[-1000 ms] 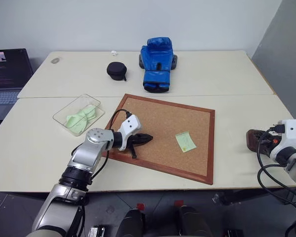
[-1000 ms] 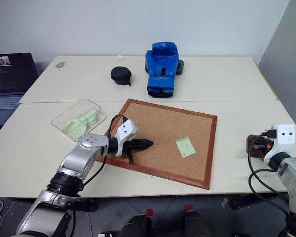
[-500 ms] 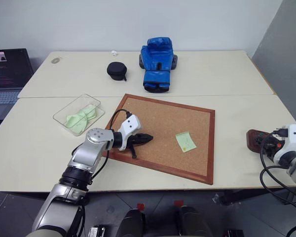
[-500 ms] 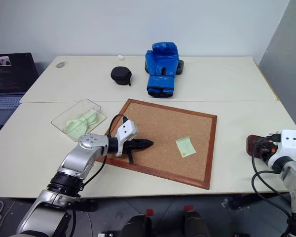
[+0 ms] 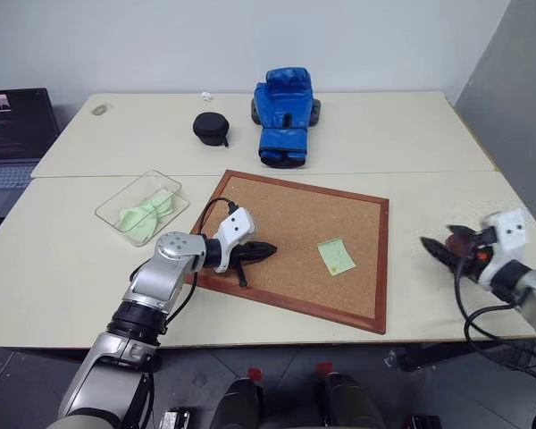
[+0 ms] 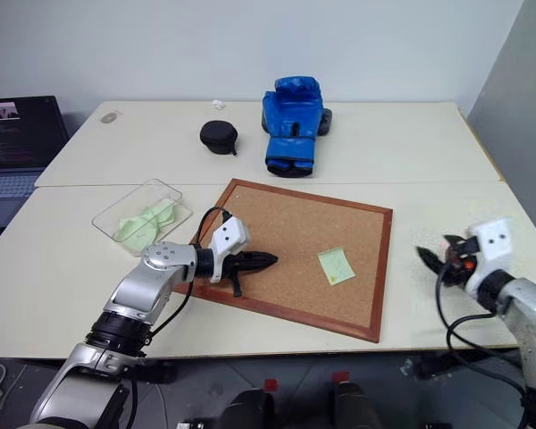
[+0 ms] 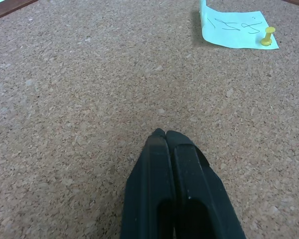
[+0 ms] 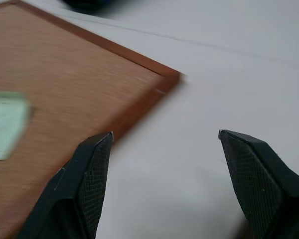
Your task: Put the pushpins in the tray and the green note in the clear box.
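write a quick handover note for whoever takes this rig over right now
Left tool: shut, empty, low over the wood-framed corkboard.
Right tool: open, empty, over the table right of the board, in front of the small dark reddish-brown tray; tray contents hidden.
Pale green paper note: on the corkboard, a small pushpin through one corner.
Clear plastic box: left of the board.
Left: pin into tray, note into box.

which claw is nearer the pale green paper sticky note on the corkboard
Left. The left claw rests shut on the corkboard, a short way to the left of the pale green paper sticky note. The right claw hovers open beyond the board's right edge, over the table, farther away.
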